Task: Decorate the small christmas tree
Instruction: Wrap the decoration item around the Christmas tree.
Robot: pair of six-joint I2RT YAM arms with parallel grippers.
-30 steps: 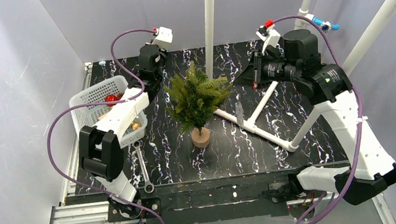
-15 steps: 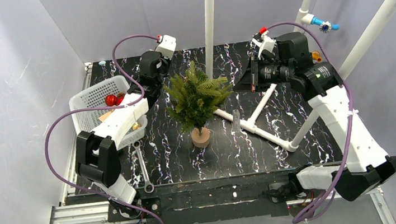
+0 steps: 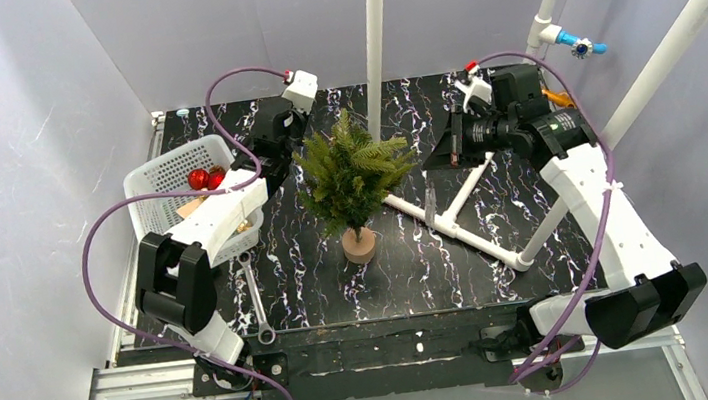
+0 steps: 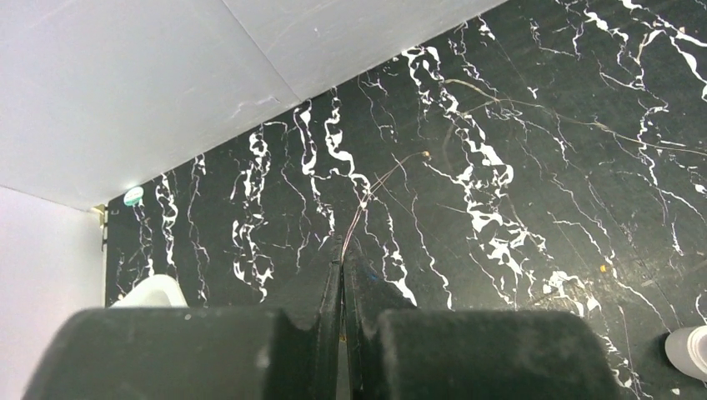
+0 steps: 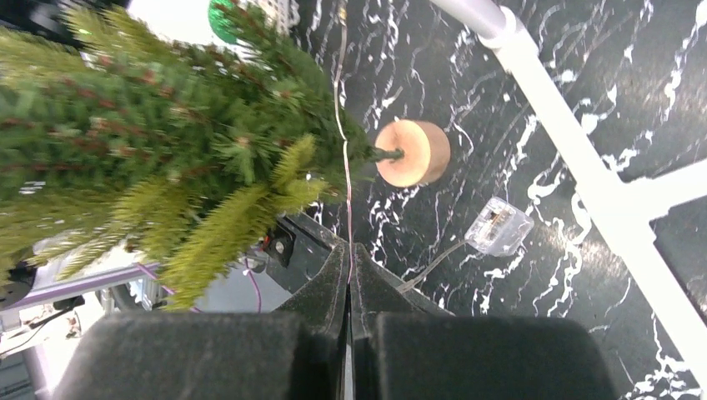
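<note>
The small christmas tree (image 3: 355,173) stands upright mid-table on its round tan base (image 3: 359,247). My left gripper (image 4: 343,254) is just left of the tree at the back, shut on a thin light-string wire (image 4: 367,196) that trails away over the black marble table. My right gripper (image 5: 349,247), right of the tree, is shut on the same kind of thin wire (image 5: 343,125), which runs on toward the tree's branches (image 5: 150,117) and past the base (image 5: 413,152). A clear battery box (image 5: 498,225) hangs in the air below the right fingers.
A white basket (image 3: 159,185) with red ornaments (image 3: 199,178) sits at the left edge. A wrench (image 3: 255,297) lies in front of it. A white pipe frame (image 3: 469,227) crosses the right half of the table, and an upright white pole (image 3: 375,47) stands behind the tree.
The right arm's wrist and forearm have shifted slightly left toward the middle of the table. The left wrist has shifted slightly right toward the tree. Both grippers stay shut on the wire.
</note>
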